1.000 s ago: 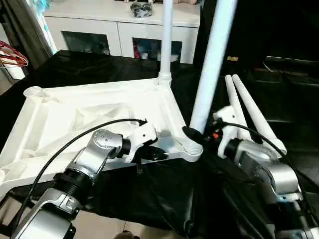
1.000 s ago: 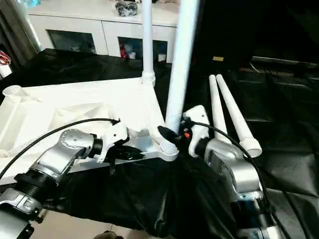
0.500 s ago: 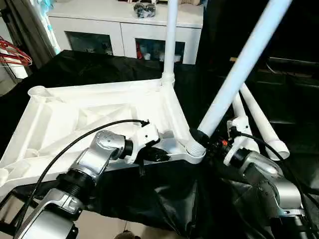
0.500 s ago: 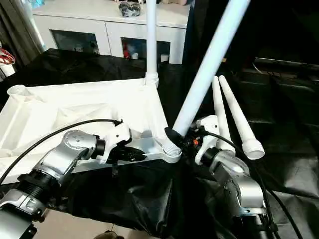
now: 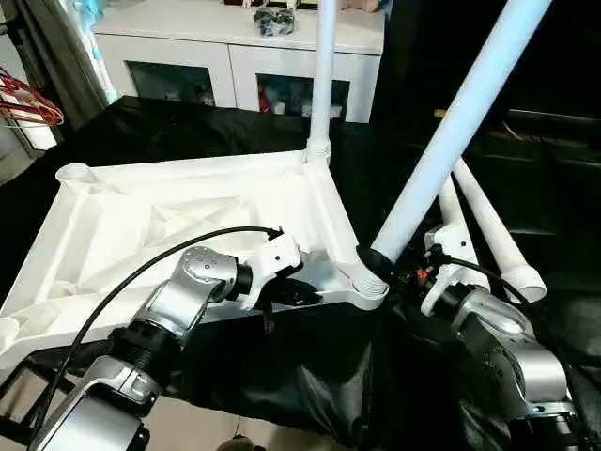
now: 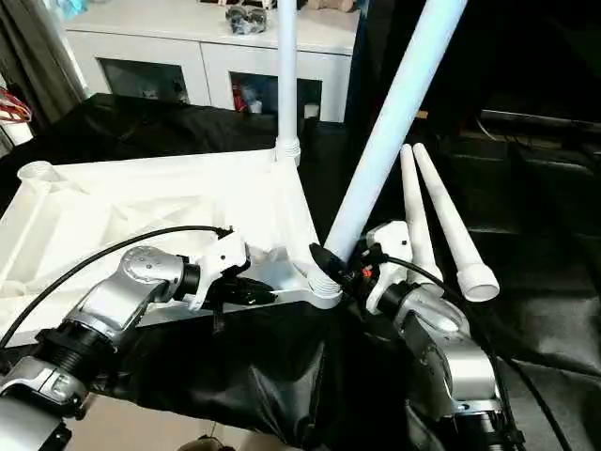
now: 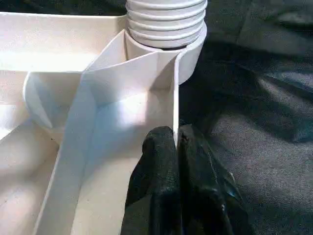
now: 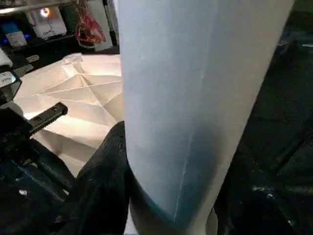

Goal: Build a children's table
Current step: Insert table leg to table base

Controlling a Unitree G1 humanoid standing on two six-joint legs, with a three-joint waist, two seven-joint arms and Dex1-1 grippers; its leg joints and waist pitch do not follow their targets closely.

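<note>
Children's table (image 5: 169,216) lying upside down; left gripper (image 7: 176,142) pinching its rim, right gripper (image 6: 340,266) clasping tilted leg (image 5: 451,141) at corner socket (image 5: 369,282).

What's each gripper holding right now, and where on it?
Left gripper pinches the thin edge wall of the tabletop, near the corner socket. Right gripper grips the tilted leg just above its threaded base.
</note>
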